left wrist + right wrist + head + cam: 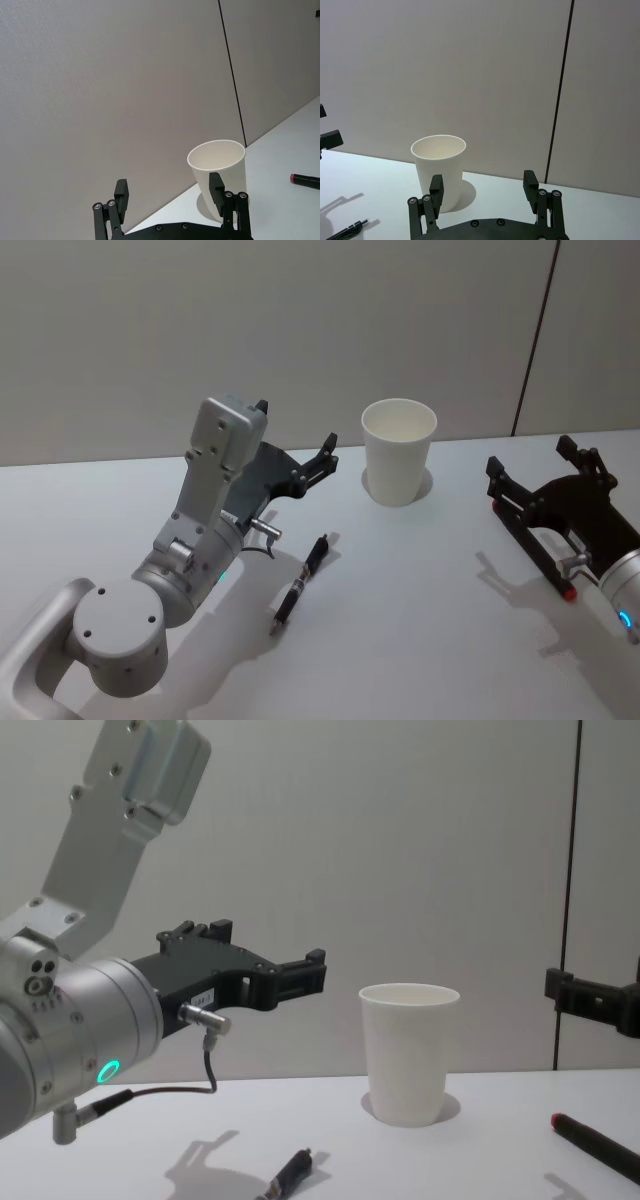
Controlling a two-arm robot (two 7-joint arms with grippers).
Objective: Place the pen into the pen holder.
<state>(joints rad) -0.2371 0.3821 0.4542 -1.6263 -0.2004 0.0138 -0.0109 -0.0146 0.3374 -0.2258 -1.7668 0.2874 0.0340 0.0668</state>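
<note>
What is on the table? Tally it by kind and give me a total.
Cups: 1, the white cup
Pens: 2, the black pen and the red-tipped pen
Total: 3

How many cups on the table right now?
1. The pen holder, a white paper cup, stands upright at the table's far side, between the open left gripper and open right gripper, beyond the pen. The left arm may hide some table.
</note>
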